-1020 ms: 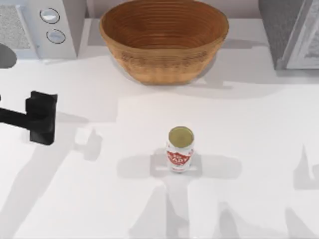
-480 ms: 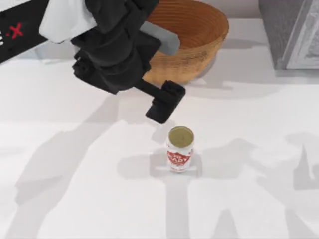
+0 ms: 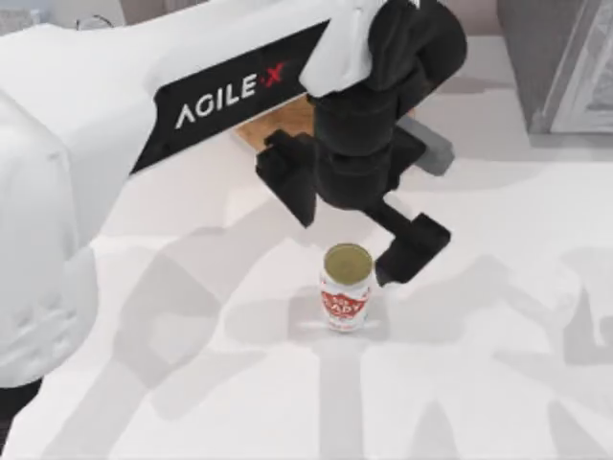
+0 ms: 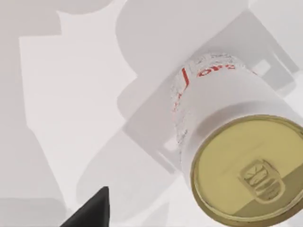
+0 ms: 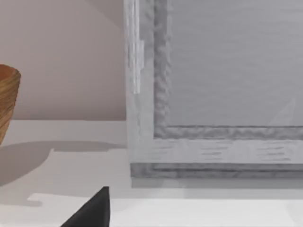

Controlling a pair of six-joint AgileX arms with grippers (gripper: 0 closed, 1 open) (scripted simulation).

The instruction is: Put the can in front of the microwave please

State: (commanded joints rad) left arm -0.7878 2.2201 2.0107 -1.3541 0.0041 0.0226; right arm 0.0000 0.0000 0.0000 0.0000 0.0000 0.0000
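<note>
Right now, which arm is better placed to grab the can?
Left. Its end effector hovers just above the upright can, fingers spread either side, and the left wrist view looks down onto the gold top. The right wrist faces the darker appliance.

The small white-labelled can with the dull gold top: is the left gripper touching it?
Cannot tell. In the top view one dark finger sits right beside the can, with no plain gap or contact.

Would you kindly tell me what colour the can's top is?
Dull gold, clearest in the left wrist view on the can.
</note>
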